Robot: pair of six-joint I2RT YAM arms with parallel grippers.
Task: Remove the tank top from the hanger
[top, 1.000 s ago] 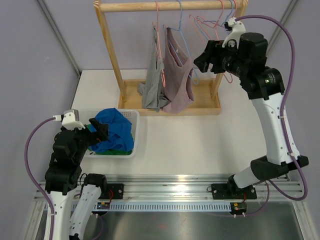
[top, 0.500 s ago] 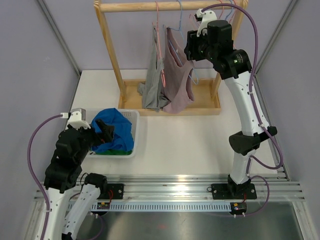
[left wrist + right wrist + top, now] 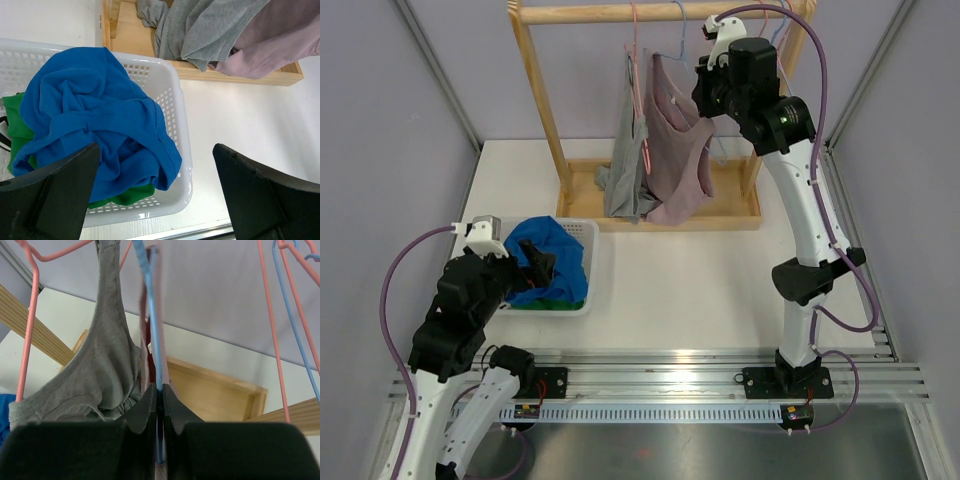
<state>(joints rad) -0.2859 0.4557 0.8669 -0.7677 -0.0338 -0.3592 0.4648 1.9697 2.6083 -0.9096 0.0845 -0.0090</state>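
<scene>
Here's the mauve fabric tank top (image 3: 678, 160), hanging at upper centre of the overhead view on a thin blue wire hanger (image 3: 150, 315) hooked over the rail. The right hand (image 3: 159, 396) is pinched tight at its shoulder. From the wrist camera, the blue wire and the mauve strap edge both run straight down into the closed fingers. That looks like a grip chosen to drag the strap off the hanger's arm, though I can't tell if it has fabric alone or wire too.

Just left of it hangs a grey tank top (image 3: 107, 360) on a pink wire hanger (image 3: 30, 315), touching the mauve one lower down, so a careless tug could disturb it. Both hems pool on the base tray of the pale wooden clothes rack (image 3: 535, 90).

Lower left, the left hand (image 3: 156, 150) hovers spread wide above a white perforated plastic basket (image 3: 182, 130) holding a crumpled blue garment (image 3: 90, 110) over a green one (image 3: 15, 115), likely waiting to receive. Everything sits on a white counter (image 3: 720, 280), with lilac walls (image 3: 380, 120) around.
</scene>
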